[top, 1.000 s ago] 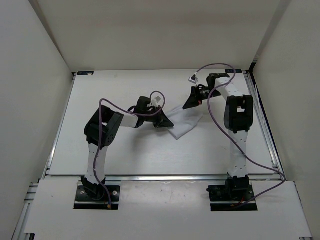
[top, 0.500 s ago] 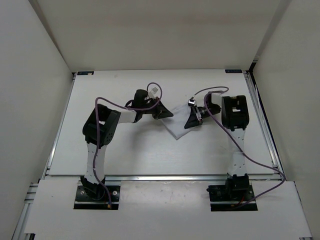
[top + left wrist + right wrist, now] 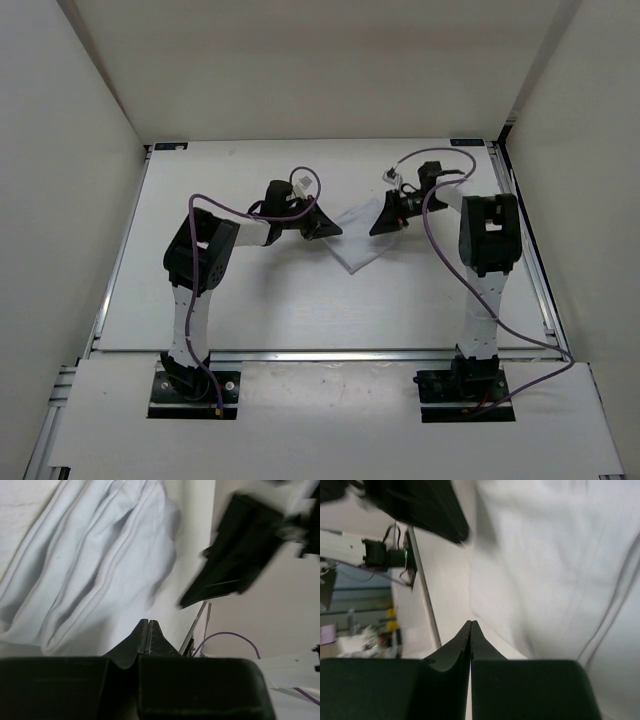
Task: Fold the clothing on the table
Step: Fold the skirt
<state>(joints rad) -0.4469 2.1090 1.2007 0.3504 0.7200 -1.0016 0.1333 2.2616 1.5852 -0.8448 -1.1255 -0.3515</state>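
The clothing [image 3: 358, 242] sits on the tabletop [image 3: 250, 300], right of centre and toward the far side, beneath the two arms' tips. The left jaws and right jaws are both closed, each empty and above the fabric. Cloth this thin could slip from either pinch, or bunch and crease if the arms pull unevenly, spoiling the fold. Its long axis slants from near-left to far-right, a loose corner pointing toward the arm bases.
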